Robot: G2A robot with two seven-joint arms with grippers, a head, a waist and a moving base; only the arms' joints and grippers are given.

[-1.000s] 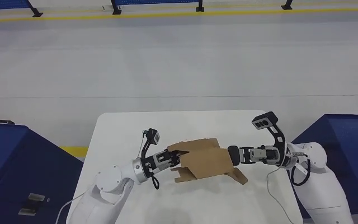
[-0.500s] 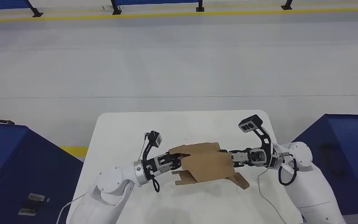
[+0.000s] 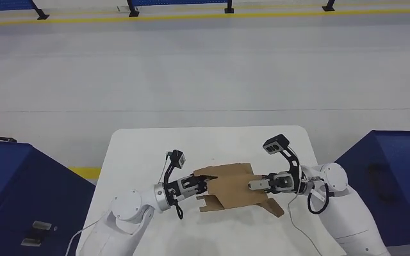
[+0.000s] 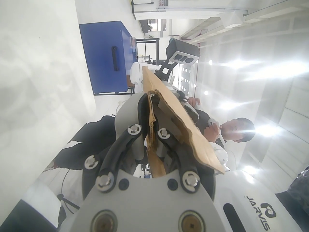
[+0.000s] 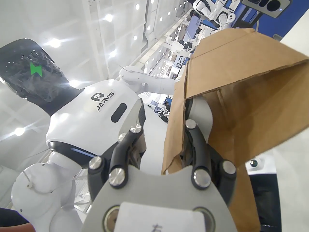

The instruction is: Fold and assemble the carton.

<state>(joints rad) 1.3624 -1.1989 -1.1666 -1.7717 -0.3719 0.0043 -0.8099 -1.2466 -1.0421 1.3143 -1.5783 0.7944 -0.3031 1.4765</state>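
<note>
A brown carton (image 3: 234, 187), partly folded, is held up over the middle of the white table (image 3: 141, 153). My left gripper (image 3: 200, 185) is at its left end, shut on a flap edge. In the left wrist view that gripper (image 4: 152, 112) has the cardboard edge (image 4: 169, 102) pinched between its fingers. My right gripper (image 3: 256, 184) is at the carton's right end, open. In the right wrist view it (image 5: 166, 112) straddles a carton wall (image 5: 176, 112), with one finger (image 5: 199, 112) inside the open end. A loose flap (image 3: 274, 206) sticks out.
Blue cabinets stand beside the table on the left (image 3: 38, 185) and on the right (image 3: 378, 153). Bare tabletop runs along the far side (image 3: 211, 144) and at the left (image 3: 128, 173). The table's front edge is close under both arms.
My right gripper has slid left, from just off the carton's right end into it, and its wrist has swung round. The carton has shifted slightly; the left arm has hardly moved.
</note>
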